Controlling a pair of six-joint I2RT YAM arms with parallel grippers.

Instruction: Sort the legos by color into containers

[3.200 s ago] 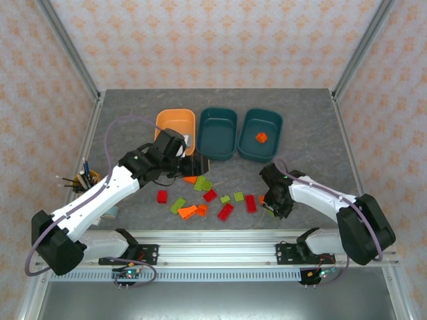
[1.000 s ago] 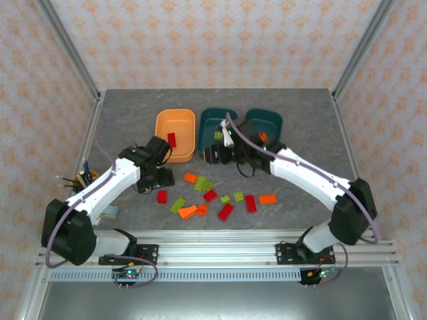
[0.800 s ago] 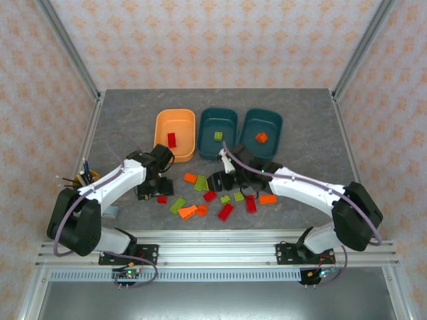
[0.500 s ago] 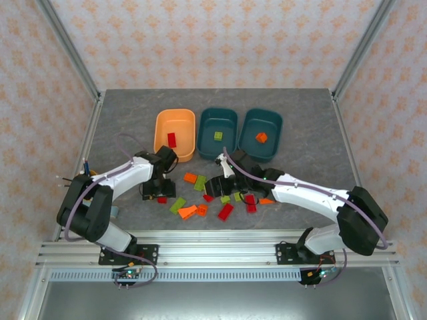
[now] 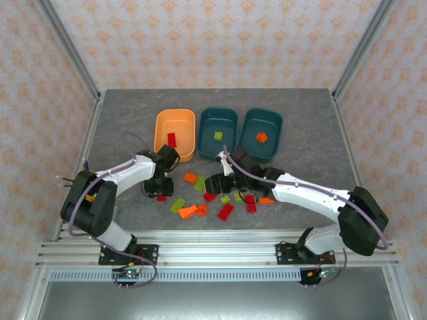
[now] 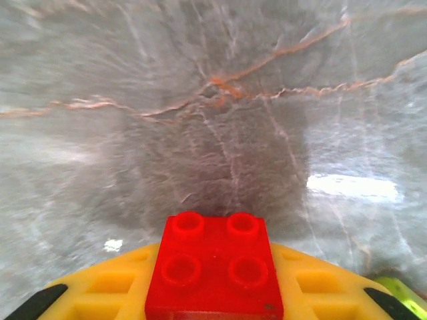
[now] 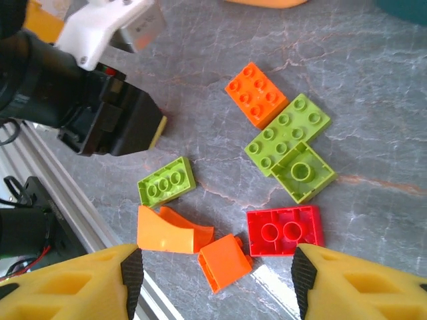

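Low over the grey marbled worktop (image 5: 133, 120), well short of the light orange plastic tray (image 5: 177, 123), the left hand (image 5: 157, 190) pinches a small opaque red square brick (image 6: 215, 263). A shallow grip could let it slip on lifting. The right hand (image 7: 215, 270) hangs wide above scattered bricks (image 7: 287, 132).

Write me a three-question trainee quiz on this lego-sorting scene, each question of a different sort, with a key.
1. True or false: the left gripper is shut on a red four-stud plastic brick.
2. Multiple choice: what colour is the brick lying in the light orange plastic tray? A red, B orange, C yellow-green.
3. Fill in the blank: the right gripper hovers over the loose plastic bricks with its jaws ____.

Key: 1 true. 2 A. 3 open.
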